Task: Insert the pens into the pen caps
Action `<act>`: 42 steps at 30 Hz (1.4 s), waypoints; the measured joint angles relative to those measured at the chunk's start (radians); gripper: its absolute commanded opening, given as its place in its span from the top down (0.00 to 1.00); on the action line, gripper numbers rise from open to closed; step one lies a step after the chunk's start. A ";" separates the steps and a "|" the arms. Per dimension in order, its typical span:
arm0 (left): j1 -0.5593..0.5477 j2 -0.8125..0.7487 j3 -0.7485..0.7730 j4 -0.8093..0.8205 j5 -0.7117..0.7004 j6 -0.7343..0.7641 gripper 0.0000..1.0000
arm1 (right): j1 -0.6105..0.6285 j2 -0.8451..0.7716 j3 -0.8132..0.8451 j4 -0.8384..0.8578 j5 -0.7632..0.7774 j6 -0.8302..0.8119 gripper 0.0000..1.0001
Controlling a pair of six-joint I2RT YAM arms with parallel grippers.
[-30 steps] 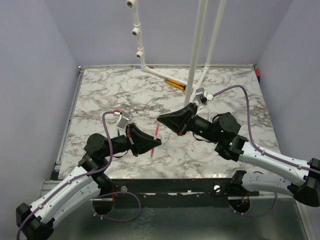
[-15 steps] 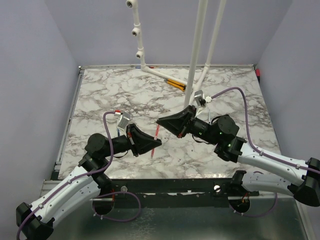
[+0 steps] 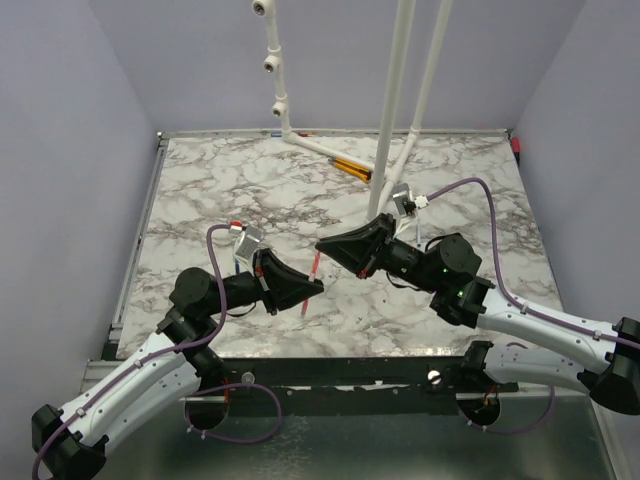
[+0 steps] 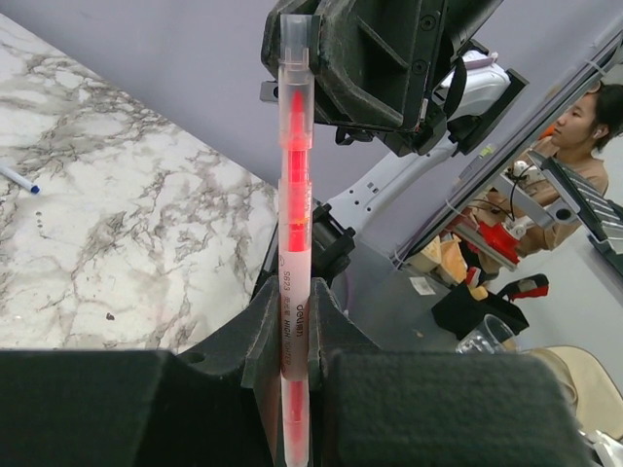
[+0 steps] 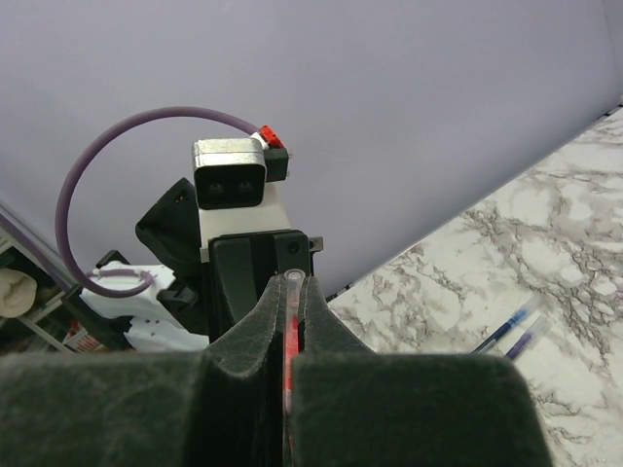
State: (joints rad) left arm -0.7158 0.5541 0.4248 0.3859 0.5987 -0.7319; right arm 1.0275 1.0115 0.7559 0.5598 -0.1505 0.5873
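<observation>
Two ends of the pink-red pen (image 4: 295,195) stay gripped: left claw (image 4: 295,326) below, right claw (image 5: 292,297) seemingly clamping its tip.

The black wedge-shaped left gripper (image 3: 316,287) and right gripper (image 3: 322,244) are pointed at each other, almost touching. Both are closed tight.

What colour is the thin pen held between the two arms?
The thin stick pen is pink-red, clearest in the left wrist view.
</observation>
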 measured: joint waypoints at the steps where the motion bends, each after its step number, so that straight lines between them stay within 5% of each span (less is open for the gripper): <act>1: 0.000 0.002 0.000 0.000 0.000 0.002 1.00 | 0.000 0.000 0.000 0.000 0.000 0.000 0.99; 13: 0.000 0.016 0.023 -0.009 0.003 0.041 1.00 | 0.001 -0.009 0.000 -0.003 0.007 0.001 0.95; 20: 0.000 0.016 0.029 -0.007 0.001 0.056 1.00 | 0.008 -0.016 -0.002 -0.020 0.004 0.005 0.82; 27: 0.001 0.016 0.039 0.002 -0.005 0.062 1.00 | 0.017 -0.019 -0.002 -0.068 -0.005 0.000 0.58; 42: 0.001 0.013 0.039 -0.020 -0.004 0.082 1.00 | 0.019 -0.078 0.153 -0.333 0.064 -0.108 0.48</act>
State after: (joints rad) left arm -0.7147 0.5674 0.4637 0.3656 0.5945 -0.6502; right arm 1.0462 0.9337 0.9089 0.2264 -0.0868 0.4789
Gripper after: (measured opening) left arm 0.133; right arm 0.515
